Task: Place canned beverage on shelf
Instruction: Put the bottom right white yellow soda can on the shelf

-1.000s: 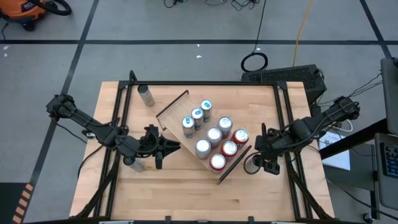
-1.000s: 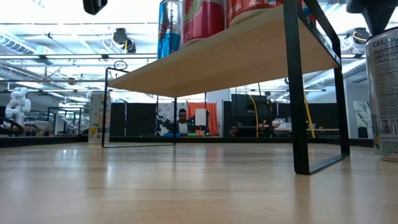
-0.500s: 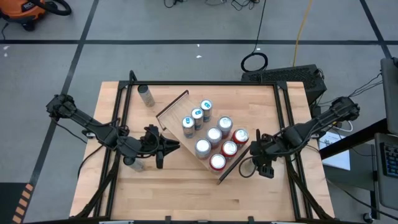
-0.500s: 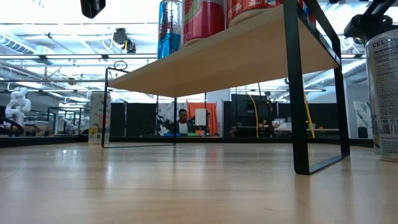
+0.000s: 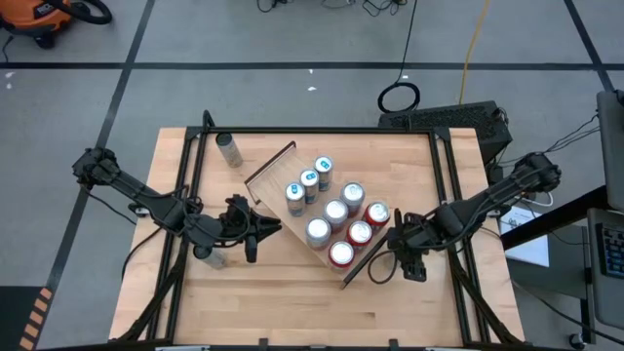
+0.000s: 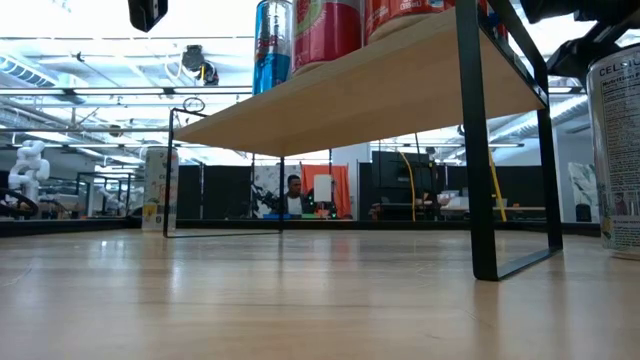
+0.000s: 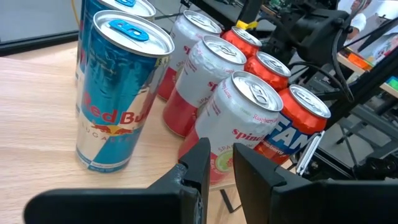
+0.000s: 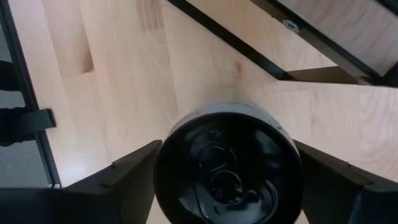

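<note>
We see the shelf point(image 5: 327, 210) lying slantwise on the desk point(image 5: 283, 292), nine cans standing on it; the right gripper point(image 5: 405, 253) hangs over a black-topped can point(image 8: 227, 165) standing on the desk just beside the shelf's near rail, its fingers point(image 8: 127, 177) spread wide to either side of the can, seemingly not yet touching it, though the view is too close to be sure; the left gripper point(image 5: 271, 231) waits at the shelf's opposite end, fingers point(image 7: 193, 174) nearly closed and empty; another can point(image 5: 228, 150) stands apart near the desk's far edge.
</note>
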Robot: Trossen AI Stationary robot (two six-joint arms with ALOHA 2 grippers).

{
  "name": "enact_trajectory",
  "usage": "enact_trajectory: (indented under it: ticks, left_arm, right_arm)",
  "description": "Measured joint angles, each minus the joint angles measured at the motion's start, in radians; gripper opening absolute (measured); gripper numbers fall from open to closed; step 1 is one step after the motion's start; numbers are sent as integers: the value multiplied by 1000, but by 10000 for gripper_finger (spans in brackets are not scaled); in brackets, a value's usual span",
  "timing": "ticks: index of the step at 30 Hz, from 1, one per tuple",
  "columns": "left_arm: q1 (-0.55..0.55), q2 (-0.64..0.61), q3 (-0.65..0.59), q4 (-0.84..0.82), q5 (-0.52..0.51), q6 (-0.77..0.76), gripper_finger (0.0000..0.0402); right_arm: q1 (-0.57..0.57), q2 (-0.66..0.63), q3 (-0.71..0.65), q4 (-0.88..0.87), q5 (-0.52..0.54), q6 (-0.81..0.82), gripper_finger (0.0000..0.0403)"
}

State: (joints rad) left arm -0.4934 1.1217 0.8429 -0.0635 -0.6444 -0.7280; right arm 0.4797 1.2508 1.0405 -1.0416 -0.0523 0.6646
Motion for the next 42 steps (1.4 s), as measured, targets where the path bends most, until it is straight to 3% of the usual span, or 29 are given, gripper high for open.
enact_trajectory:
  ticks: [11, 22, 33, 37, 42]
  left_arm:
    - [0, 0, 0, 0, 0, 0, 70]
    - [0, 0, 0, 1, -2, -6, 70]
    - [0, 0, 0, 87, -1, -43, 70]
    - [-7, 0, 3, 190, 0, 38, 70]
    - [-16, 0, 96, 182, -12, 182, 70]
  right_arm:
    - [0, 3, 3, -4, -32, 34, 227]
    - [5, 5, 78, -27, -79, 78, 233]
    - [15, 5, 326, -103, -212, 170, 231]
    - [15, 5, 438, -99, -225, 223, 232]
    - [15, 4, 556, -60, -237, 299, 232]
